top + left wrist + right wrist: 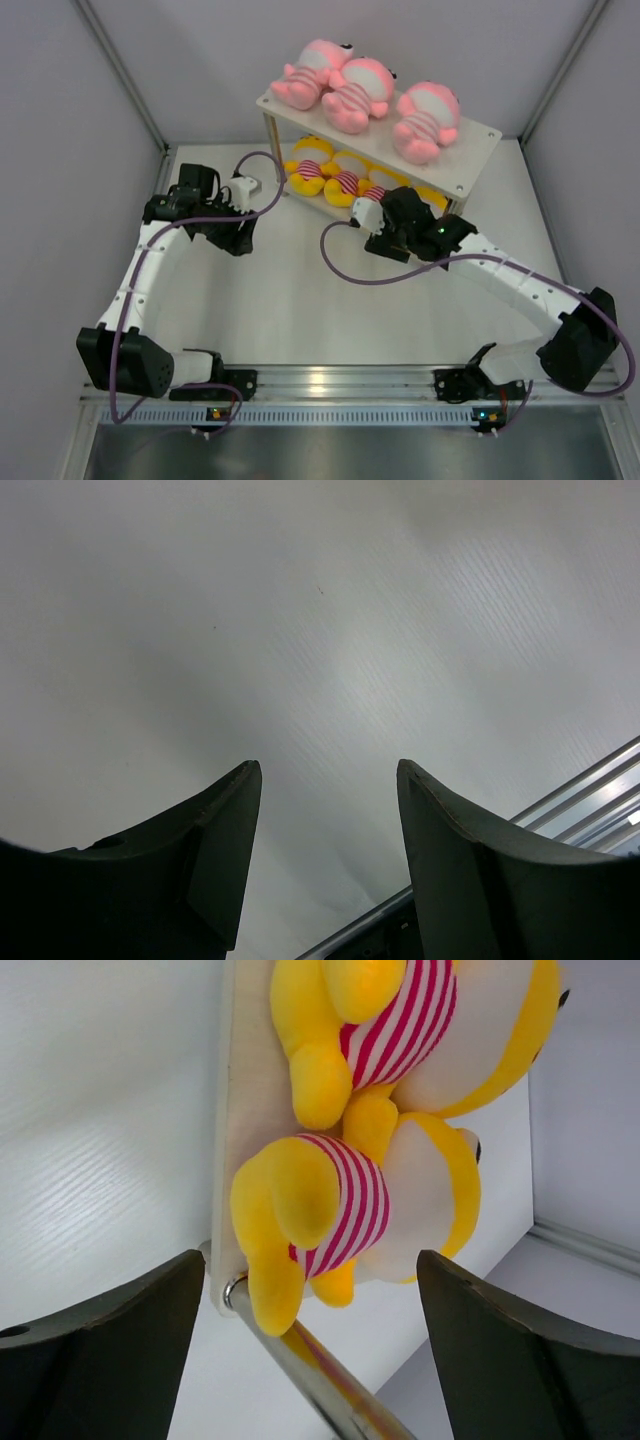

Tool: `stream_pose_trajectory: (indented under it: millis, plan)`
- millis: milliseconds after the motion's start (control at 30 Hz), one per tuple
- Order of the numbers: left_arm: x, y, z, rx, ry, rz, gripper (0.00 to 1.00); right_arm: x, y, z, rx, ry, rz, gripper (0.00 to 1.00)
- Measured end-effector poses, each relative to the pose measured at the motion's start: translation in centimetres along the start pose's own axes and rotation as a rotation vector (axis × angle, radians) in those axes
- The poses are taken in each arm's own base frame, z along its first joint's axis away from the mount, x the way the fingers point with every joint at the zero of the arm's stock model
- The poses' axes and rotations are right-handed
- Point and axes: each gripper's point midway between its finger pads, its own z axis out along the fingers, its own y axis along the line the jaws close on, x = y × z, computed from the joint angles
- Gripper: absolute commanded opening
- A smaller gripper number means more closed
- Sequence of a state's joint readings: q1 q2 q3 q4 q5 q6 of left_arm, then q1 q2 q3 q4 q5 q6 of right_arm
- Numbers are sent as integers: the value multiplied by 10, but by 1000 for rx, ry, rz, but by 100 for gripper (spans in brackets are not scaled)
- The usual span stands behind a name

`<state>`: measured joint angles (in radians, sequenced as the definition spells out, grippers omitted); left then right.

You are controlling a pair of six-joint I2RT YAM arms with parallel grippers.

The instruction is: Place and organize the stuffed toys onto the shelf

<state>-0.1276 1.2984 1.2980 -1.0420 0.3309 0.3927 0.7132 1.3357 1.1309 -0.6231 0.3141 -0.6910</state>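
Note:
The white two-tier shelf [480, 135] stands at the back right. Three pink stuffed toys [355, 90] lie in a row on its top tier. Several yellow stuffed toys [345, 178] lie on the lower tier. My right gripper [400, 203] is open and empty at the front of the lower tier. In the right wrist view it [312, 1260] faces the end yellow toy [330, 1215], which lies on the shelf board [240, 1080] between and just beyond the fingertips, untouched. My left gripper [238, 238] is open and empty over bare table [328, 765].
A silver shelf leg [310, 1380] runs between my right fingers, just under the end toy. Grey enclosure walls surround the table. The metal rail [320, 380] at the near edge carries both arm bases. Purple cables loop from each wrist.

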Motion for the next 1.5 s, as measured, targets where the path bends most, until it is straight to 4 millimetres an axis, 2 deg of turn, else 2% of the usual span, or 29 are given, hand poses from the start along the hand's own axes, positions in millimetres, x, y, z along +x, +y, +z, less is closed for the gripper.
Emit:
stream_pose_trajectory:
  millis: [100, 200, 300, 367, 433, 567, 667, 733, 767, 833, 933, 1000, 1067, 1133, 1233, 1300, 1333, 1367, 1400, 1500]
  plan:
    - [0, 0, 0, 0, 0, 0, 63, -27, -1, -20, -4, -49, -23, 89]
    - [2, 0, 1, 2, 6, -2, 63, -64, -4, -47, -10, -127, -45, 91]
    - [8, -1, 3, 3, 20, -7, 63, -108, 2, -74, -75, -236, -64, 99]
    - [13, -1, 5, 1, 32, -10, 63, -144, 6, -96, -144, -346, -62, 99]
    - [17, -1, 7, -3, 46, -14, 63, -173, 0, -116, -172, -450, -36, 99]
    - [23, 2, 9, -15, 66, -20, 63, -208, -42, -156, -78, -609, 84, 100]
    - [26, 3, 10, -25, 78, -26, 62, -213, -100, -184, 95, -700, 256, 99]
    - [28, 4, 10, -31, 86, -29, 62, -196, -148, -196, 240, -717, 396, 99]
    - [29, 4, 10, -31, 87, -33, 62, -178, -178, -204, 339, -712, 486, 99]
    - [29, 5, 10, -34, 88, -38, 62, -127, -233, -219, 546, -661, 649, 100]
    - [30, 6, 10, -42, 90, -50, 62, -47, -285, -252, 826, -581, 846, 99]
    - [31, 8, 10, -53, 92, -55, 62, 1, -298, -271, 958, -531, 941, 99]
    - [32, 11, 11, -63, 94, -57, 62, 45, -303, -282, 1059, -470, 1020, 99]
    - [33, 13, 12, -74, 97, -62, 62, 95, -304, -281, 1147, -386, 1103, 99]
    - [39, 17, 15, -94, 109, -69, 62, 144, -297, -255, 1154, -300, 1215, 99]
    - [44, 21, 20, -110, 117, -74, 62, 175, -288, -219, 1100, -252, 1308, 99]
    - [48, 23, 23, -116, 127, -80, 62, 193, -276, -187, 1047, -206, 1366, 99]
    - [52, 24, 25, -121, 136, -86, 62, 215, -265, -172, 1040, -152, 1411, 99]
    - [57, 25, 27, -128, 143, -90, 62, 232, -250, -153, 1014, -100, 1453, 99]
    - [67, 28, 33, -138, 164, -101, 62, 274, -182, -94, 915, 74, 1569, 99]
